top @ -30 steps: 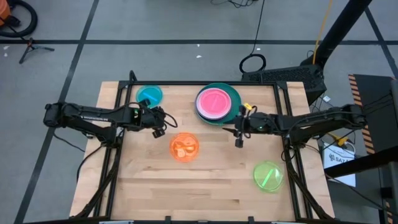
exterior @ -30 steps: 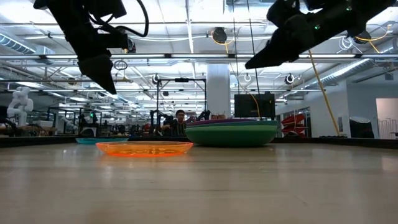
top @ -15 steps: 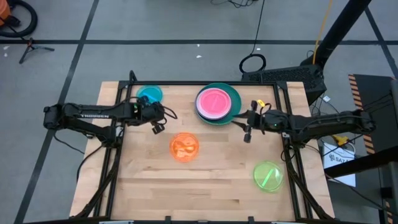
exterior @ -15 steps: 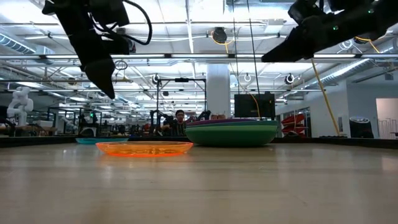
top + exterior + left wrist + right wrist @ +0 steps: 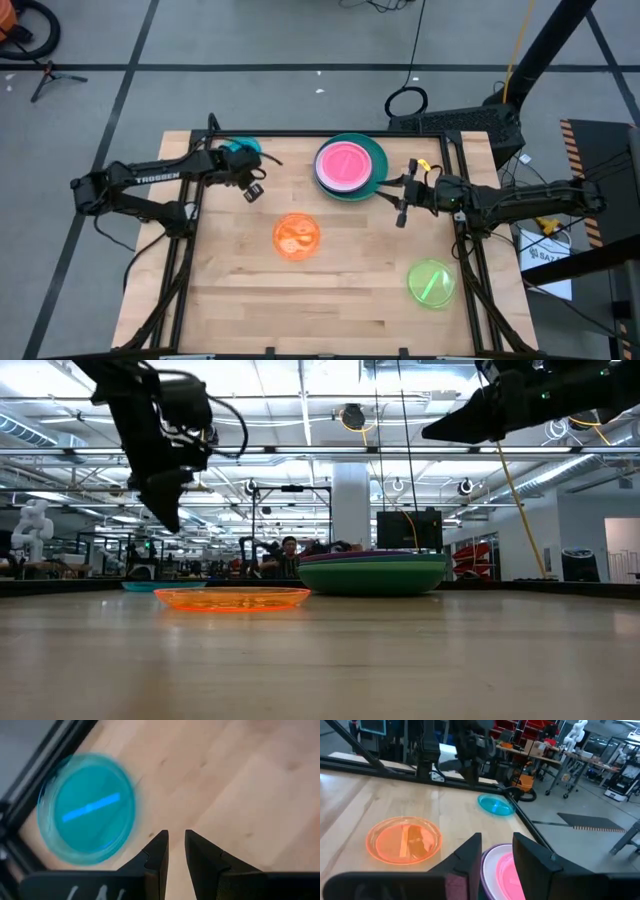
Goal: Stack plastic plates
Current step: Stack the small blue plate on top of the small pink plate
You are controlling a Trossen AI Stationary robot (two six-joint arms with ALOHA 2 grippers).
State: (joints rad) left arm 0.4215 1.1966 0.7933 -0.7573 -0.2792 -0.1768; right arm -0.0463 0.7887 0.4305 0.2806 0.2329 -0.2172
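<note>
High view: the left tool (image 5: 253, 190) hangs just beside the blue plate (image 5: 241, 152) at the tabletop's (image 5: 350, 300) far left corner; so near the edge, a careless pinch could push the plate off. The right tool (image 5: 402, 209) waits beside the stack (image 5: 350, 167), holding nothing.

Low view: both tools ride well above the wood; the orange plate (image 5: 232, 598) lies apart from the stack.

Left wrist view: fingers (image 5: 157, 852) stand a narrow gap apart, empty, the blue plate off to one side. A straight descent would miss its rim.

Right wrist view: jaws parted, empty, above the pink plate (image 5: 502, 870).
</note>
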